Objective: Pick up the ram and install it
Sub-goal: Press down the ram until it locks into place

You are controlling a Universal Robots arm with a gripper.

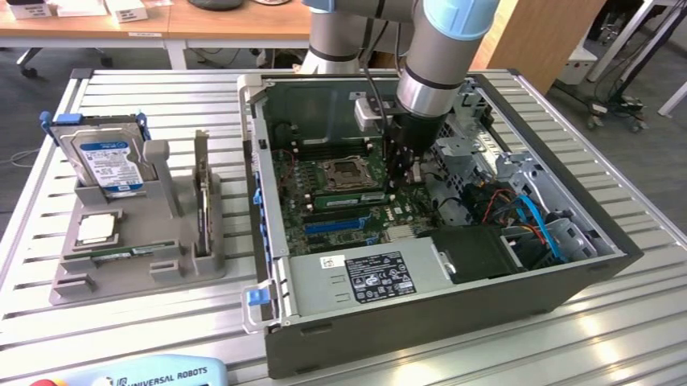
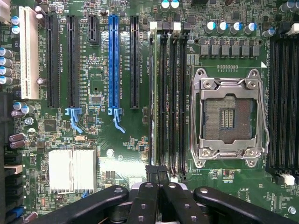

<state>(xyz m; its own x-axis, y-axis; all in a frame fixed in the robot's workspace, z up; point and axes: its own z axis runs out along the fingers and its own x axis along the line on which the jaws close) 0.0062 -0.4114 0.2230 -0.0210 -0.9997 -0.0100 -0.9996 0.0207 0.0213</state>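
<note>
Black pincer (image 2: 159,179) fingers sit pressed together nearest the wrist camera, poised over the end of the memory slots (image 2: 169,98) beside the open processor socket (image 2: 229,119). One thin green strip, apparently the ram (image 2: 152,93), stands seated in the slot at the edge of that bank, just beyond the fingertips. From the exterior view, the arm (image 1: 435,56) reaches down into the open computer case (image 1: 429,233) on the slatted tabletop (image 1: 633,322). A grey holder (image 1: 140,241) on the exterior view's left carries a hard drive (image 1: 108,165) and a silver processor (image 1: 95,229).
</note>
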